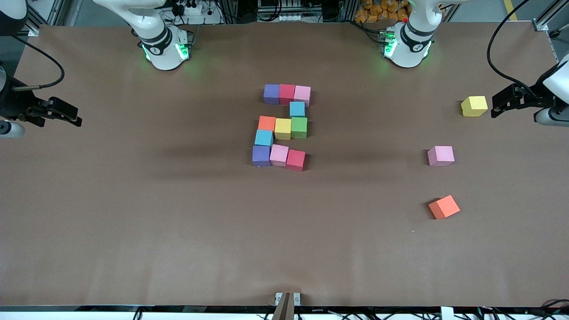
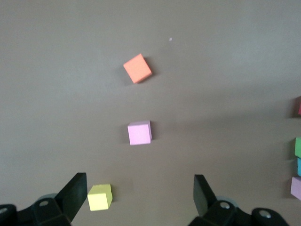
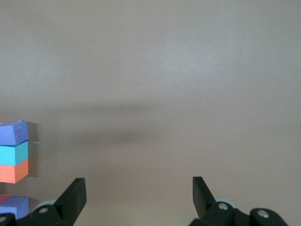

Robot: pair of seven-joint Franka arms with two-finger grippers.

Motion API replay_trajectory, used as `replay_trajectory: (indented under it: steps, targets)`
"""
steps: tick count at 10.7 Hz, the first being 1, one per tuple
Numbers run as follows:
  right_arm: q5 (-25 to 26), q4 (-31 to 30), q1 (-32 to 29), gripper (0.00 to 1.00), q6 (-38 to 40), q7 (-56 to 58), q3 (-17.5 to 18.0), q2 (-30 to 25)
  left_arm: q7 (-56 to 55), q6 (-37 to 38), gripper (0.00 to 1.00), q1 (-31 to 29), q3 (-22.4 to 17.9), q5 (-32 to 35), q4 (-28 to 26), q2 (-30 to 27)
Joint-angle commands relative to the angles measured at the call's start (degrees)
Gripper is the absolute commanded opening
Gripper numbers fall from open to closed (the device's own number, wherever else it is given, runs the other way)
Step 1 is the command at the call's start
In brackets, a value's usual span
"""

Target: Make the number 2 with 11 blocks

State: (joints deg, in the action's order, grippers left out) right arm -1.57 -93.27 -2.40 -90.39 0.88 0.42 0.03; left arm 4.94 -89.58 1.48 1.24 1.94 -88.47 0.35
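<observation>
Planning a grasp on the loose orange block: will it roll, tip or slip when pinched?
The orange block is a flat-faced cube, so it likely won't roll or tip. Its matte, foam-like surface should grip well. It probably is light and may squash slightly.

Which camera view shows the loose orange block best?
The left wrist view: the loose orange block lies whole and unobstructed on the table there. The front view also shows it, but smaller. The right wrist view shows only other blocks.

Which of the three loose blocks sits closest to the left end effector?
The yellow block, right beside the open left end effector; the loose pink block and orange block lie nearer the front camera.
</observation>
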Motion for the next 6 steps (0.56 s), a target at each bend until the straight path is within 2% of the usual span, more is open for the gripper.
replay_trajectory:
  steps: [1, 6]
  targets:
    - [-0.11, 0.63, -0.76, 1.00, 0.39, 0.17, 0.63, -0.20, -9.19, 0.55, 1.00, -0.16, 1.84, 0.52, 3.31, 1.23]
    - [-0.19, 0.63, -0.67, 1.00, 0.39, 0.17, 0.64, -0.21, -9.60, 0.63, 1.00, 0.45, 2.81, 0.43, 3.39, 1.32]
